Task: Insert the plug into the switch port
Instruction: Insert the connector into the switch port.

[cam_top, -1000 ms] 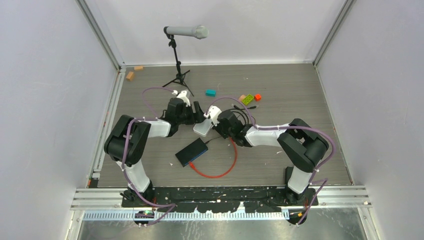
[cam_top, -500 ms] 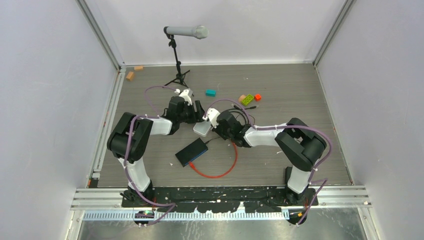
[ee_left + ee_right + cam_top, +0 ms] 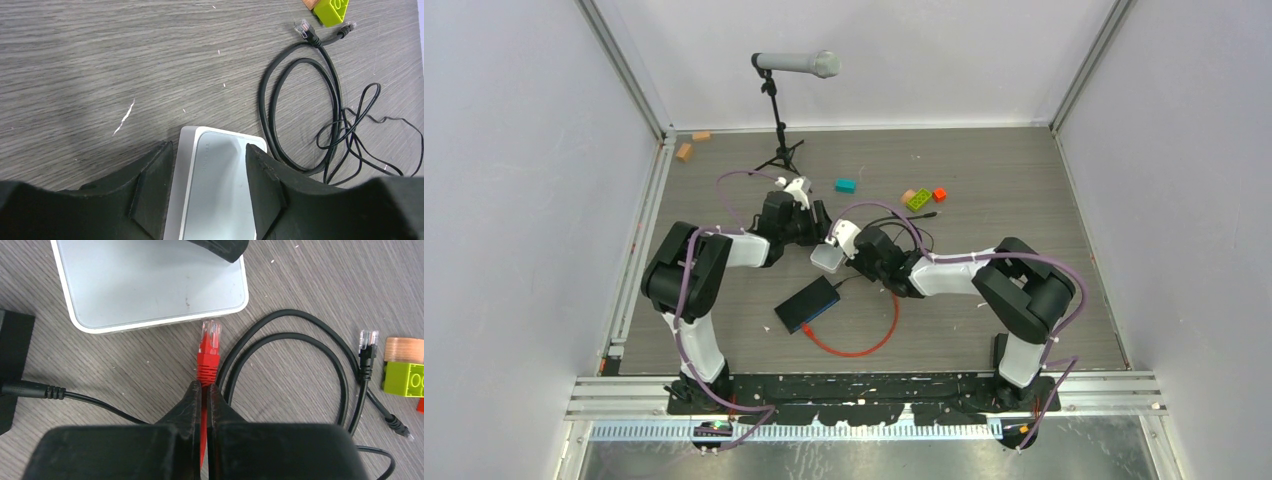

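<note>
Plug (image 3: 210, 333) on the thin red cable is pinched in the right gripper (image 3: 205, 386), left gripper (image 3: 209, 150) spread over the white rounded box (image 3: 150, 280); next up, I'd say, is aiming it at the white box's switch port.

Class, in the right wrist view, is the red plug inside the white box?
No, the plug lies just outside the white box, its clear tip exposed.

Right wrist cam: red plug shows plainly, its cable only as a sliver btwn the pinched fingers of the right gripper (image 3: 205, 385). White box (image 3: 150, 280) is cropped at top, black box (image 3: 12, 365) at left edge. Left wrist cam: left gripper (image 3: 210, 147) masks both sides of the white box, near end cut off at btm; contact w/ it unclear. Overhead: switch port (image 3: 822, 311) too small to pick out.
</note>
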Robot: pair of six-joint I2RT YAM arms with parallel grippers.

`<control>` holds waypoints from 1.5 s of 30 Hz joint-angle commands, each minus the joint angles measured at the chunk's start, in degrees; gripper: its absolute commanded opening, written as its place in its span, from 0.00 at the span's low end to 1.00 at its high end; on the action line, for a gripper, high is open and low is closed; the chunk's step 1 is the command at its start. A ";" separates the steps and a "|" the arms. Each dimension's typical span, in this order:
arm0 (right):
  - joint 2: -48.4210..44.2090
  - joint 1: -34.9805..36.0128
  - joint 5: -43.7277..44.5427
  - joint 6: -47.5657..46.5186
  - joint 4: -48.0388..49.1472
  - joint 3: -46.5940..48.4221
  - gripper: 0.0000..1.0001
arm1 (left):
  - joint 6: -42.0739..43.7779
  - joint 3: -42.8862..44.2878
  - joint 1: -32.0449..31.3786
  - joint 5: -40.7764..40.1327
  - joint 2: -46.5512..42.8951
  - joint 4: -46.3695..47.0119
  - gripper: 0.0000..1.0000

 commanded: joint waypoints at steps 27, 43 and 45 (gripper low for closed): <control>0.61 3.57 7.28 -6.10 6.78 2.24 0.00 | 0.14 1.76 0.38 4.19 3.11 -2.97 0.48; 4.47 5.58 9.33 -12.24 6.62 5.88 0.00 | 0.68 3.28 0.29 8.37 4.84 -3.26 0.40; 4.84 5.63 9.90 -12.49 6.48 6.87 0.01 | 0.66 3.30 0.29 8.54 4.96 -3.24 0.40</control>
